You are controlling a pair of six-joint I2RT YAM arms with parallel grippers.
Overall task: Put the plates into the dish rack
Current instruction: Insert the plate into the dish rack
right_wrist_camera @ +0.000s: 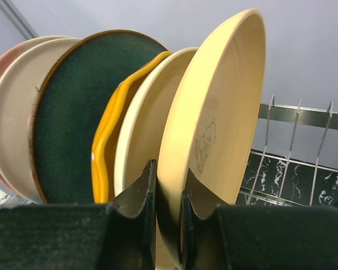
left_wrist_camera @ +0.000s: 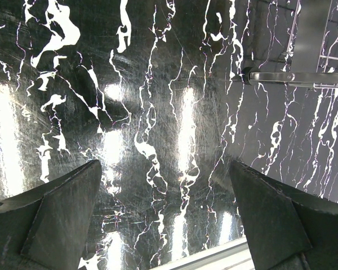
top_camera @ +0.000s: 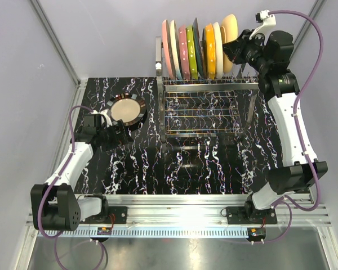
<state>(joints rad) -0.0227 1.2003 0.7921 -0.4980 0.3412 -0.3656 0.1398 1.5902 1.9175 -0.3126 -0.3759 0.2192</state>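
Note:
The dish rack (top_camera: 209,85) stands at the back middle of the table, with several plates upright in its row of tines: pink, pale blue, dotted pink, green, teal, orange (top_camera: 210,49) and cream. My right gripper (top_camera: 235,49) is shut on the rim of a tan plate (right_wrist_camera: 214,112) at the right end of that row, beside the cream plate (right_wrist_camera: 143,129). A black-rimmed plate (top_camera: 127,109) lies flat on the table left of the rack. Just below that plate, my left gripper (top_camera: 117,135) hovers low over the table, open, with nothing between its fingers (left_wrist_camera: 65,208).
Black marble-patterned tabletop (top_camera: 158,163). The rack's lower tier (top_camera: 201,115) reaches forward over it, and its frame bar (left_wrist_camera: 293,76) shows at the left wrist view's upper right. More bare tines (right_wrist_camera: 296,135) stand right of the held plate. An aluminium rail (top_camera: 180,211) runs along the near edge.

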